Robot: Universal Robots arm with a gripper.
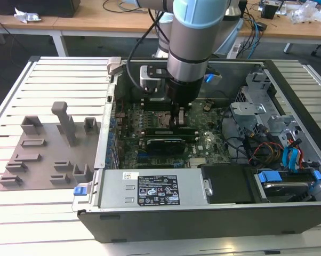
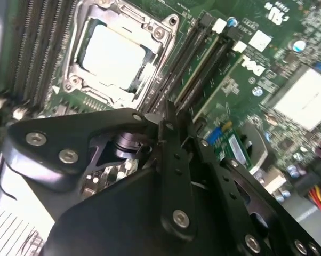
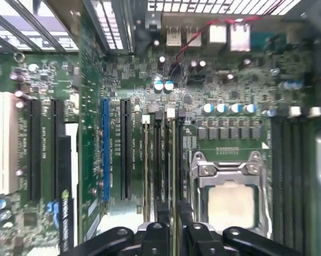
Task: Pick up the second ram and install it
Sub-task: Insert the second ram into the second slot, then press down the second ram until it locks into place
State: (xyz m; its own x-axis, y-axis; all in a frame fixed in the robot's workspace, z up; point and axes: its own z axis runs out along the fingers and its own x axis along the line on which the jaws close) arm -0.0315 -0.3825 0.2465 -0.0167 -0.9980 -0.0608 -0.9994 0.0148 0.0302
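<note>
One gripper (image 3: 170, 213) pinching second ram (image 3: 171, 160) | over slots (image 3: 150, 160) | beside CPU socket (image 3: 230, 197)

The black gripper (image 2: 174, 160) looks like matt metal with shiny screws. The square CPU socket frame (image 3: 230, 184) is shiny silver metal. The flat grey holder tray (image 1: 43, 154) looks like dull plastic.

This looks like a robotics or electronics lab. An opened black desktop computer case (image 1: 203, 208) lies on a pale slatted aluminium worktable (image 1: 48, 80) beside a grey moulded plastic fixture tray (image 1: 48, 154), under a silver-and-blue jointed robot arm (image 1: 195, 32). Behind stand light wooden benches (image 1: 91, 24) strewn with tangled cables (image 1: 254, 26).
</note>
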